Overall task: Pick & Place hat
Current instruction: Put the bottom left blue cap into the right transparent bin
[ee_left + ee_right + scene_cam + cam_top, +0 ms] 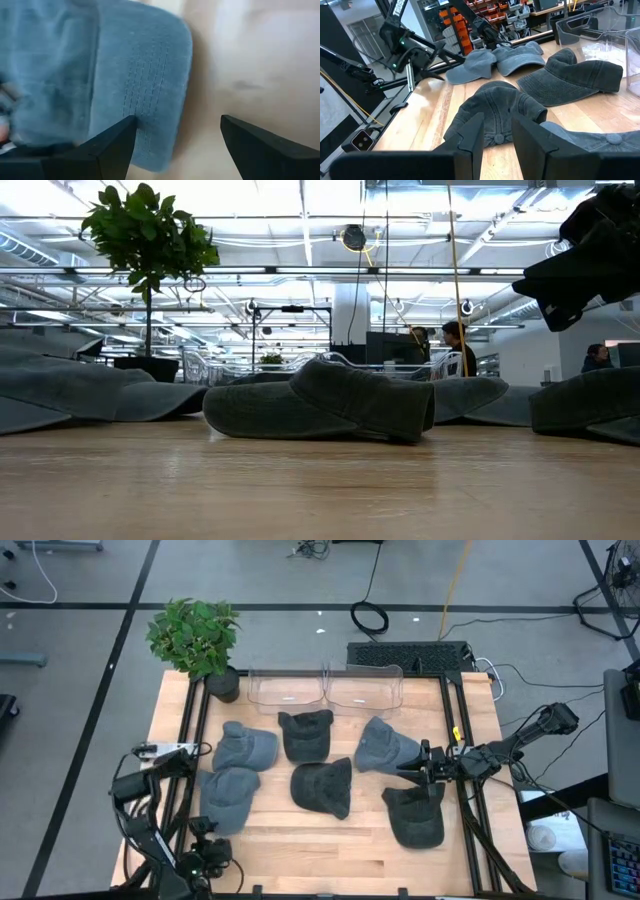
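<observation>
Dark denim hat [330, 410] lies crumpled mid-desk, brim toward 8 o'clock. Left fingers [112, 145] spread wide over a blue stitched brim at 8 o'clock. Right fingers [470, 135], narrowly parted, hold nothing at 3 o'clock.

Table [330, 850]: light wood, pale grain.
Six hats. Three blue-grey: [244, 747], [229, 796], [384, 747]. Three dark charcoal: [306, 733], [323, 787], [416, 814].
Blue-grey hat brim [150, 100] in left wrist view: darker parallel stitch rows (denim-like tone).
Plant [194, 635]: green leaves; pot [222, 687] black.
Two bins [325, 688]: clear, colourless.
Arms: black; left gripper [175, 145] fingers black; right gripper [495, 135] fingers black.
Floor [250, 575]: grey, black lines.
Cable [455, 580]: yellow.
</observation>
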`<state>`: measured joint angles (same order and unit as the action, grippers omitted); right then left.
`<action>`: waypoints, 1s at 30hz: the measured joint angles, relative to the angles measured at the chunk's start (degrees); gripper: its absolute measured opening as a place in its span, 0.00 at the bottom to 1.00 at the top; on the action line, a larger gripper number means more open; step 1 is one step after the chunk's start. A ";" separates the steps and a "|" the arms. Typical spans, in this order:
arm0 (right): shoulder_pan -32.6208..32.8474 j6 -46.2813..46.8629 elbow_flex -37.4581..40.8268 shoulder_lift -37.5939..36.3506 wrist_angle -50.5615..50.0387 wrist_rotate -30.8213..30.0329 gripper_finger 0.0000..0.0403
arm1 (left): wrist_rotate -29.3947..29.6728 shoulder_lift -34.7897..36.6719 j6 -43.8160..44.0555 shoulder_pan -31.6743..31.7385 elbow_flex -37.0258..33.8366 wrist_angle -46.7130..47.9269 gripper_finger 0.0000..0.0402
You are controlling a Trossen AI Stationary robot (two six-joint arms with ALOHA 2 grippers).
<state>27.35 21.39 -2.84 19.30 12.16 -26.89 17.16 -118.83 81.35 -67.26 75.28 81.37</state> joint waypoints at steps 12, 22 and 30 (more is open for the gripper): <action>0.01 0.00 -0.01 0.01 -0.01 0.00 0.22 | 3.48 -4.44 5.78 0.50 -0.08 4.55 0.61; 0.02 0.00 0.01 0.01 -0.02 -0.01 0.22 | 5.15 -4.39 6.14 0.12 -0.08 4.90 0.05; 0.00 0.00 0.01 0.01 -0.02 0.02 0.22 | 2.87 -3.00 9.25 -0.68 5.01 9.10 0.03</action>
<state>27.35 21.39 -2.83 19.31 12.14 -26.87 20.03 -121.83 90.60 -67.94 80.29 90.47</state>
